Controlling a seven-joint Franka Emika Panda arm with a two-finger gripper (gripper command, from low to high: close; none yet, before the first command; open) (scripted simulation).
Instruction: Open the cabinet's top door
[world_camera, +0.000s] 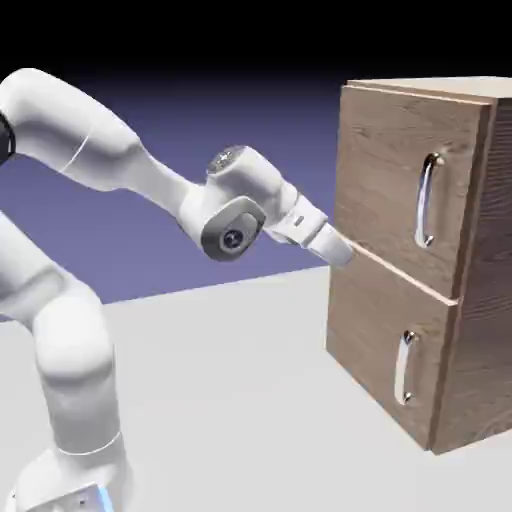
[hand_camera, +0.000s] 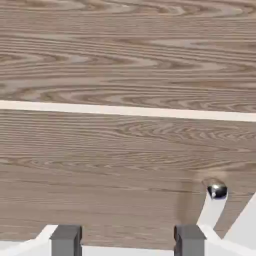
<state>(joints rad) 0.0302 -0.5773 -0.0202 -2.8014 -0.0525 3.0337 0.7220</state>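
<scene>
Two fingers: gripper (hand_camera: 127, 240) jaws spread wide, nothing held
cabinet (world_camera: 400, 330): wood front fills hand view, just ahead of jaws
top door (world_camera: 385, 170): shut; pale seam beyond fingertips
handle (world_camera: 427, 200): well apart from jaws

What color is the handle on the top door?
Shiny silver handle on the wood-grain top door; clearest in the exterior view.

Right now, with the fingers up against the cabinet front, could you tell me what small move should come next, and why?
Probably shift the gripper toward the top door's handle. In the exterior view it sits at the pale seam between the two panels, near the cabinet's left edge, far from that handle. The fingers are spread with only wood between them.
</scene>
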